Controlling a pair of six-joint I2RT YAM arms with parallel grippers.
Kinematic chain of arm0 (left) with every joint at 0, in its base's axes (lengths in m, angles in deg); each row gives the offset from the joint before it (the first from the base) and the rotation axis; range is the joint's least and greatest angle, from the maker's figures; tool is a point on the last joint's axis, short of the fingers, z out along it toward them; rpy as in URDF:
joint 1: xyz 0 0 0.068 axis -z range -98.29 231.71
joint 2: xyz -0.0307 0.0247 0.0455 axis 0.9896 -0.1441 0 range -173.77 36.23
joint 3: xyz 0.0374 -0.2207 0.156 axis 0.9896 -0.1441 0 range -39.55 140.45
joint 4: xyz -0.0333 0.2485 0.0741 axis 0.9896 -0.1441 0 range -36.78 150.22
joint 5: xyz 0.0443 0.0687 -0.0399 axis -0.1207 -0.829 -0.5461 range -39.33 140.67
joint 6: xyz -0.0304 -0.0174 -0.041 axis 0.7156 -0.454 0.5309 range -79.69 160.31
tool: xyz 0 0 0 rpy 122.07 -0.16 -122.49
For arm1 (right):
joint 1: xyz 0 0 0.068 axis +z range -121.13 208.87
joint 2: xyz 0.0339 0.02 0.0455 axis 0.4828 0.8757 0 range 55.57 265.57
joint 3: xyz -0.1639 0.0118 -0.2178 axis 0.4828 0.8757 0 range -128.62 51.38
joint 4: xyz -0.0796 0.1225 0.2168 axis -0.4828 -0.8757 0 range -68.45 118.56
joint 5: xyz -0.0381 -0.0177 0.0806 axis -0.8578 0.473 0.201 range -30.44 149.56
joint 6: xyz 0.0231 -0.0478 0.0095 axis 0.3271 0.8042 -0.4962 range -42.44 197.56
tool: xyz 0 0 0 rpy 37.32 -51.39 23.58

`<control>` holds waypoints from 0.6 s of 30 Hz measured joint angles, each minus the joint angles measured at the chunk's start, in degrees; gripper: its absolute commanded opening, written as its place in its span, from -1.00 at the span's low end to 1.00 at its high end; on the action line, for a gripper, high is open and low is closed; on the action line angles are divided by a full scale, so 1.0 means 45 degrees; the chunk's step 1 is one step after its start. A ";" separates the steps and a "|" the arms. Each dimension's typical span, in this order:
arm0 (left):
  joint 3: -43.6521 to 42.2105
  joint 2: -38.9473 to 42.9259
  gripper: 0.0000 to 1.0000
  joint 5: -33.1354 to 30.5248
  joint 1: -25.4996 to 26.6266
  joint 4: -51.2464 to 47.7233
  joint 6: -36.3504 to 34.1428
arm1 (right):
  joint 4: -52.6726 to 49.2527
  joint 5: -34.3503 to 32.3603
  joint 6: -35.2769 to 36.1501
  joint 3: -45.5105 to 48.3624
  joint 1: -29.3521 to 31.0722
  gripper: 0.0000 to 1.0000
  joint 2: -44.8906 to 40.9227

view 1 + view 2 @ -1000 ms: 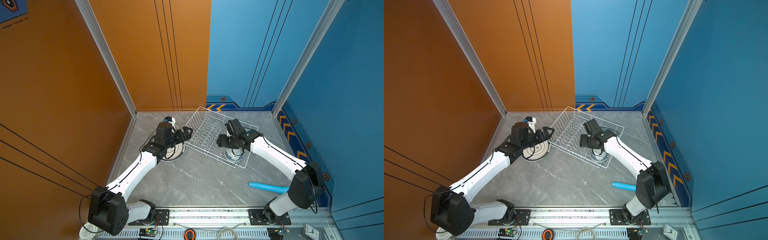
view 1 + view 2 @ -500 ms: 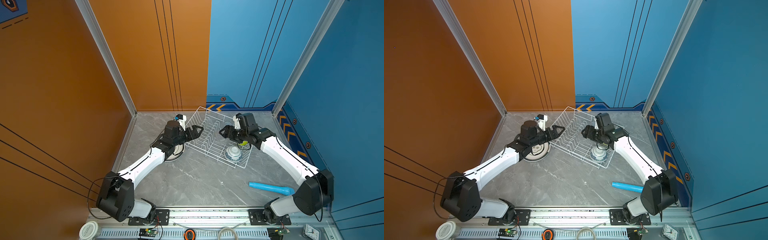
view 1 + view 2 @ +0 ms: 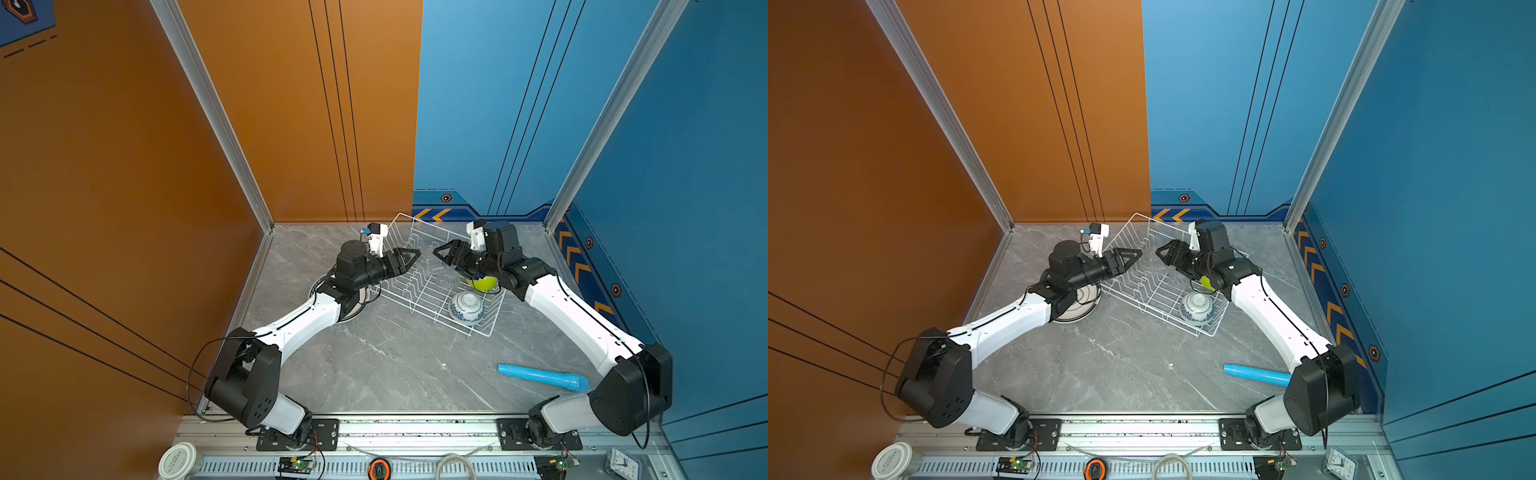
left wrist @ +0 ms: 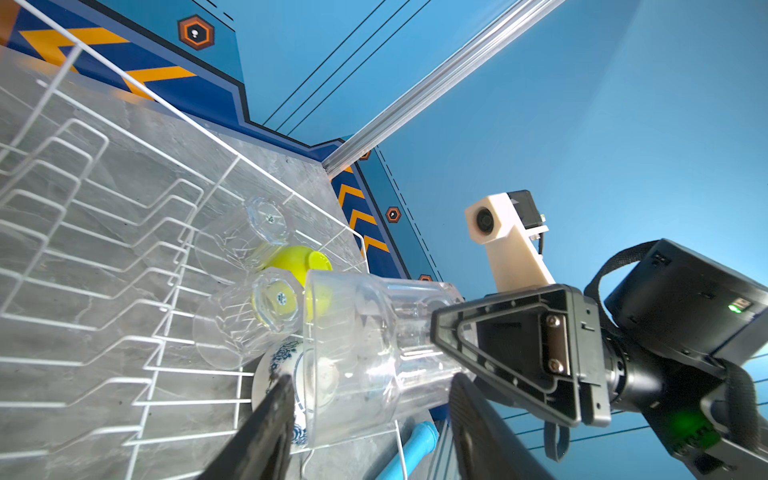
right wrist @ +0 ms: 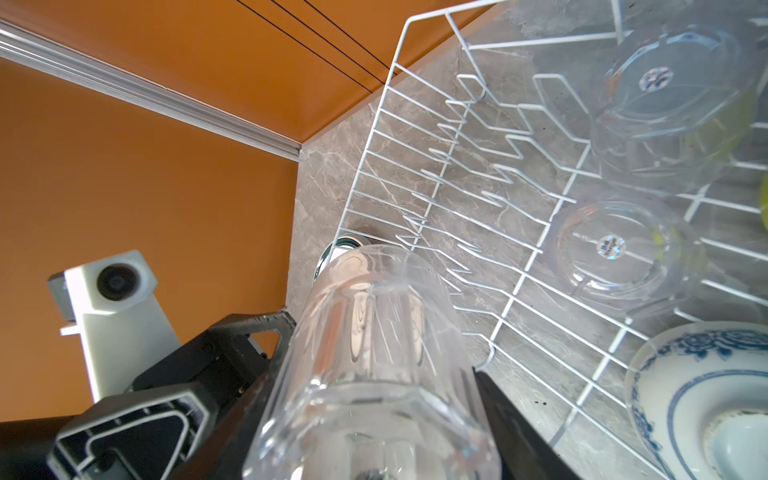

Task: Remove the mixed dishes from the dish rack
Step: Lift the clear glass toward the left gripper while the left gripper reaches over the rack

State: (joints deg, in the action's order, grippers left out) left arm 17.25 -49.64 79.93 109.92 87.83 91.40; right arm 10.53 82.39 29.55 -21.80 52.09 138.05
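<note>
Top views both set the dish rack (image 3: 417, 286) askew at the back of the grey tabletop (image 3: 374, 365). The white-and-blue bowl (image 3: 466, 306) sits upside down at its near right end, and the lime-green bowl (image 3: 482, 284) is just behind, half under the right arm (image 3: 557, 307). Above the rack the left gripper (image 3: 415, 252) and right gripper (image 3: 436, 251) point at each other, tips close; anything between them is too faint to make out. A dark-rimmed plate (image 3: 1081, 307) lies flat on the tabletop just beside the rack, partly under the left arm (image 3: 1017, 320). A light blue tube (image 3: 540, 376) lies well apart at the front right.

Left wrist view gives what those miss. A clear glass cup (image 4: 353, 357) is held on its side, its base gripped in the right jaws and its open mouth towards the left arm. The left jaws stand apart on either side of that end; whether they press the glass cannot be told. A second cup (image 4: 266, 232) and a third cup (image 4: 249, 320) stand inverted in the rack beside the bowls.

Right wrist view shows the held cup running out from between the right jaws, with one left finger (image 5: 249, 322) just beside it.
</note>
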 measured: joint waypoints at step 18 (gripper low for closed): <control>0.0000 -0.0447 0.06 0.0675 0.0165 0.1088 0.0719 | 0.0952 0.0602 -0.0695 0.0175 -0.0369 -0.26 -0.0044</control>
State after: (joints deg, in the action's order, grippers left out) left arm 17.25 -51.65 82.97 110.66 92.73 94.63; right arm 14.82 85.10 26.42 -21.02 50.43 137.85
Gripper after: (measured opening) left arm 0.525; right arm 0.691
